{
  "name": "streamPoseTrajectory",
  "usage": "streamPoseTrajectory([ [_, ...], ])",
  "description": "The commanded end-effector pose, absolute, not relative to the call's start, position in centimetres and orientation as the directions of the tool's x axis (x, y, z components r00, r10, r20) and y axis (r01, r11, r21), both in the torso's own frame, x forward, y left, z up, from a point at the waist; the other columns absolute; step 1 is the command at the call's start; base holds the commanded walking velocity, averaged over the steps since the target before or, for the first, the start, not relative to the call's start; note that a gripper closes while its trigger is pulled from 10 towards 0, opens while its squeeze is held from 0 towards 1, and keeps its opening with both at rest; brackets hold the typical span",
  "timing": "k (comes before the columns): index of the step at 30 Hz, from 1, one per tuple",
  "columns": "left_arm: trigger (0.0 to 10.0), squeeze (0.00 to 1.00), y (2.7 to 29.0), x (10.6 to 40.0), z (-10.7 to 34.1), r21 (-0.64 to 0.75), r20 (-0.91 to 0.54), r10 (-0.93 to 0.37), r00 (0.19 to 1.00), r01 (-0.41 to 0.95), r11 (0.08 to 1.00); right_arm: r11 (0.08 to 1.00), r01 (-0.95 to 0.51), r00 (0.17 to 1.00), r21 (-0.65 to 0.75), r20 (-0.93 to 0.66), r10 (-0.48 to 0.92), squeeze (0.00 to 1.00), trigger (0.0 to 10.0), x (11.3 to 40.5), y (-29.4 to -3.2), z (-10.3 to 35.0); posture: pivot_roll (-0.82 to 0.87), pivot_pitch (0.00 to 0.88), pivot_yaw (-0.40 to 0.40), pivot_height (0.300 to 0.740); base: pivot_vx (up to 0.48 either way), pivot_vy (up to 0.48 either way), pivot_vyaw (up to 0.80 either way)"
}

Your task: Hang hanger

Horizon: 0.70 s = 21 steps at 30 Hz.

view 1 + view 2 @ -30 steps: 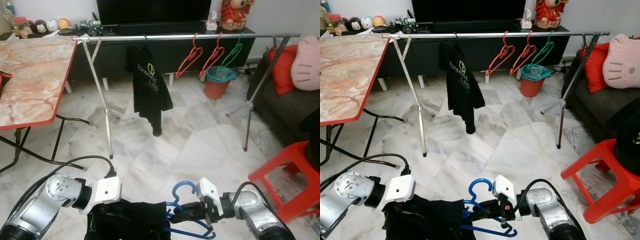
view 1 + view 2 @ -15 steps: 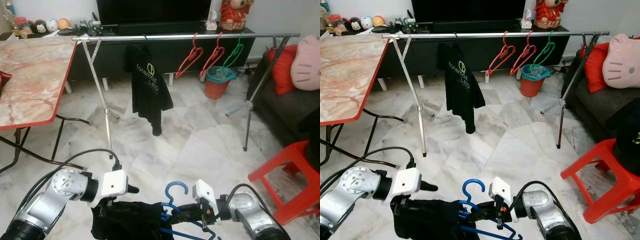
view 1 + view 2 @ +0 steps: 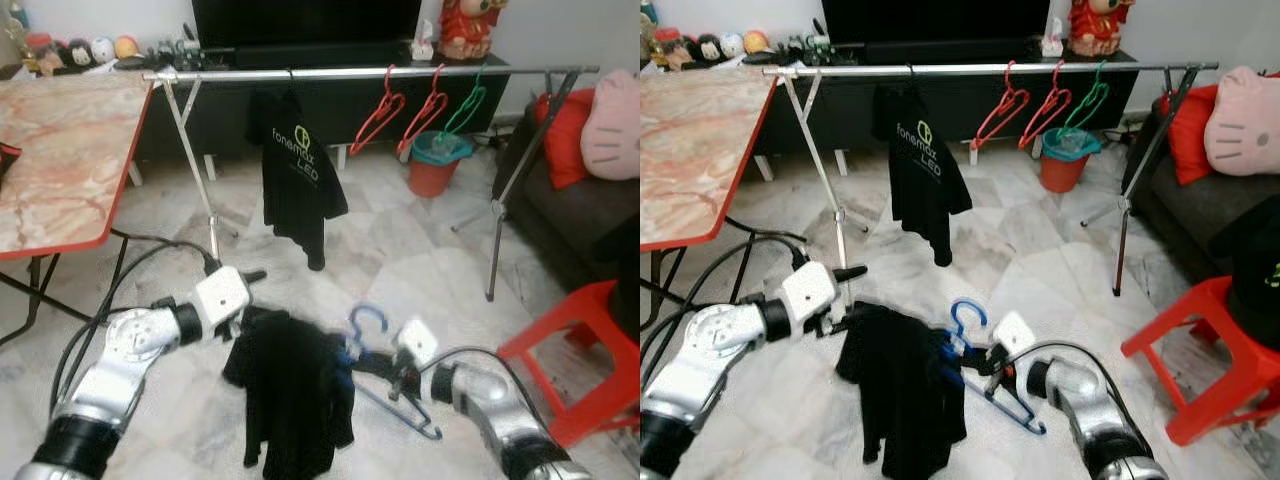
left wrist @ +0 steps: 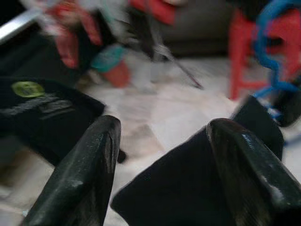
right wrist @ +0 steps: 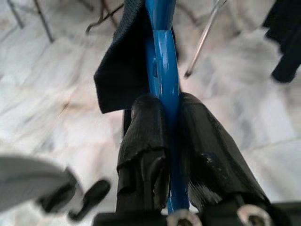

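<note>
The right claw (image 3: 985,362) is clamped on the blue hanger (image 3: 975,345), its two fingers (image 5: 150,136) pinching the plastic so the hook points up and stays free for the rail. A black shirt (image 3: 902,385) is partly on that hanger and droops to the left. The left claw (image 3: 845,300), at the shirt's left shoulder, has its fingers (image 4: 84,174) apart with cloth between them, seemingly to steady the garment rather than grip it. The clothes rail (image 3: 370,72) stands far across the marble floor (image 3: 400,260), already carrying another black shirt (image 3: 298,175) and three empty hangers (image 3: 425,105), so hanging is judged not yet begun.
</note>
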<state>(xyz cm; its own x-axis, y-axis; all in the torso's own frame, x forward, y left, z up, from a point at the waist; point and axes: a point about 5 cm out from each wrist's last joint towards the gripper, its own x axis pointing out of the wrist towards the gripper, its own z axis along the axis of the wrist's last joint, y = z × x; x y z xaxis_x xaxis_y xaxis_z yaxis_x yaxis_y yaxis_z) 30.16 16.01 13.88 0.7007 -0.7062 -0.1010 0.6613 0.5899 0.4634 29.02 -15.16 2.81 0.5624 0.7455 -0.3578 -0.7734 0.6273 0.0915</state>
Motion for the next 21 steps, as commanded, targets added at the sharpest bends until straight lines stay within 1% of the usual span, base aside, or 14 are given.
streamPoseTrajectory([
  [1,10.0,0.91,16.1,30.8,14.2,0.459,-0.042,-0.645,0.763,0.588,0.666,0.653,-0.753,0.608,0.082,-0.294,0.738,0.0,0.0,29.7,-14.7,3.6,0.05,0.0,-0.029,0.74,0.0,0.0,0.0],
  [2,10.0,0.0,15.8,30.9,14.0,0.442,-0.021,-0.623,0.782,0.566,0.696,0.668,-0.738,0.625,0.096,-0.277,0.73,0.0,0.0,29.9,-14.5,3.8,0.05,0.0,-0.029,0.74,0.0,0.0,0.0],
  [5,10.0,0.0,15.1,31.0,13.8,0.407,0.035,-0.562,0.827,0.502,0.764,0.701,-0.704,0.669,0.109,-0.23,0.707,0.0,0.0,30.6,-14.1,4.3,0.04,0.0,-0.03,0.74,0.0,0.0,0.0],
  [8,10.0,0.0,14.2,31.0,13.8,0.386,0.078,-0.533,0.843,0.467,0.795,0.721,-0.686,0.696,0.099,-0.201,0.69,0.0,0.0,31.1,-13.9,4.9,0.04,0.0,-0.03,0.74,0.0,0.0,0.0],
  [10,10.0,0.0,13.3,30.9,13.6,0.366,0.101,-0.511,0.854,0.446,0.817,0.748,-0.656,0.732,0.103,-0.152,0.664,0.0,0.0,31.9,-13.7,5.8,0.04,0.0,-0.032,0.74,0.0,0.0,0.0],
  [12,10.0,0.0,12.8,30.9,13.5,0.351,0.114,-0.491,0.864,0.427,0.833,0.762,-0.639,0.752,0.103,-0.126,0.648,0.0,0.0,32.4,-13.5,6.4,0.04,0.0,-0.035,0.74,0.0,0.0,0.0],
  [14,10.0,0.0,12.5,30.9,13.4,0.352,0.119,-0.48,0.869,0.416,0.839,0.771,-0.63,0.762,0.09,-0.117,0.637,0.0,0.0,32.7,-13.3,6.7,0.04,0.0,-0.038,0.74,0.0,0.0,0.0],
  [17,10.0,0.0,12.5,30.8,13.4,0.341,0.132,-0.458,0.879,0.394,0.854,0.808,-0.585,0.802,0.065,-0.105,0.588,0.0,0.0,33.3,-13.4,7.2,0.04,0.0,-0.041,0.74,0.0,0.0,0.0],
  [19,10.0,0.0,12.5,30.7,13.2,0.344,0.126,-0.461,0.878,0.398,0.851,0.82,-0.563,0.817,0.105,-0.077,0.571,0.0,0.0,33.7,-13.4,7.6,0.04,0.0,-0.04,0.74,0.0,0.0,0.0],
  [21,10.0,0.0,12.4,30.6,13.1,0.343,0.12,-0.47,0.875,0.408,0.846,0.818,-0.565,0.816,0.109,-0.07,0.574,0.0,0.0,33.7,-13.4,7.7,0.04,0.0,-0.039,0.74,0.0,0.0,0.0],
])
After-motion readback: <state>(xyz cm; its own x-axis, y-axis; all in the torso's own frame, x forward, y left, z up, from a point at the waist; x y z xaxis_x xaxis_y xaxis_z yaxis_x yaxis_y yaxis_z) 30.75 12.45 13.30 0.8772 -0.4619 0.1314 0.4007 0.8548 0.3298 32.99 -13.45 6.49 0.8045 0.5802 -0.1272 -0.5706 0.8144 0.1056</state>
